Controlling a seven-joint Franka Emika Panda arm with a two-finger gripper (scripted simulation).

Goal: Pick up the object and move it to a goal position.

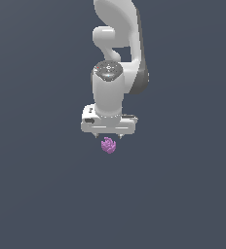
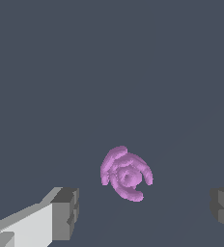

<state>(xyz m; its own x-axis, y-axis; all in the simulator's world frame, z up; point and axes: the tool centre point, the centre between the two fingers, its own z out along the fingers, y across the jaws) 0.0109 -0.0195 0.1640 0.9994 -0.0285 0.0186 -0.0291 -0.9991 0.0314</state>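
Note:
The object is a small purple-magenta knobbly clump lying on the dark grey floor. In the exterior view it sits just below the white gripper, whose two short fingertips point down at it. In the wrist view the object lies between the two grey fingers, apart from both and a little beyond them. The gripper is open wide and holds nothing. The gap between the fingers is about twice the object's width.
The white arm rises behind the gripper toward the top of the exterior view. The floor is a plain dark grey surface with no other object in view.

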